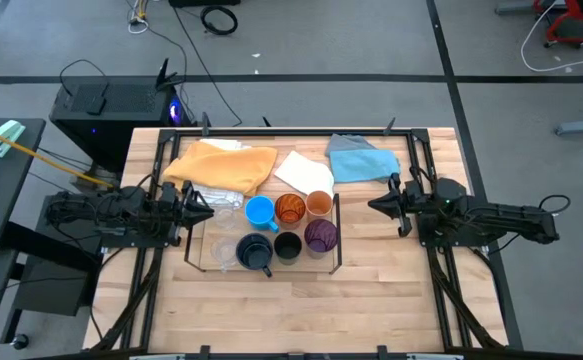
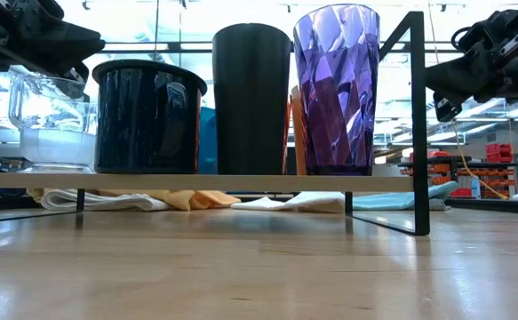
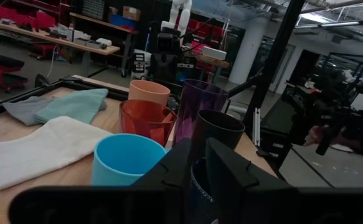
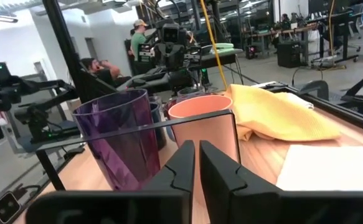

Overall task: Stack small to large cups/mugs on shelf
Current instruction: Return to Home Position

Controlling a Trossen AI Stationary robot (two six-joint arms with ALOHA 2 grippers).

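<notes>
The wire shelf (image 1: 334,232) stands at the table's middle and bears all the cups upright on their bases. At its far side stand a clear cup, the light-blue mug (image 1: 260,211), amber tumbler (image 1: 290,208) and small orange cup (image 1: 318,204). At its near side stand a clear cup (image 1: 223,250), navy mug (image 1: 255,253), black cup (image 1: 288,245) and purple tumbler (image 1: 320,235). My left gripper (image 1: 209,210) is shut and empty, hovering just left of the shelf. My right gripper (image 1: 373,206) is shut and empty, a little right of it.
A yellow cloth (image 1: 221,165), a white cloth (image 1: 303,170) and a blue cloth (image 1: 361,160) lie on the table behind the shelf. Bare wood lies between the shelf and the table's near edge. People show in the room beyond in the right wrist view (image 4: 141,34).
</notes>
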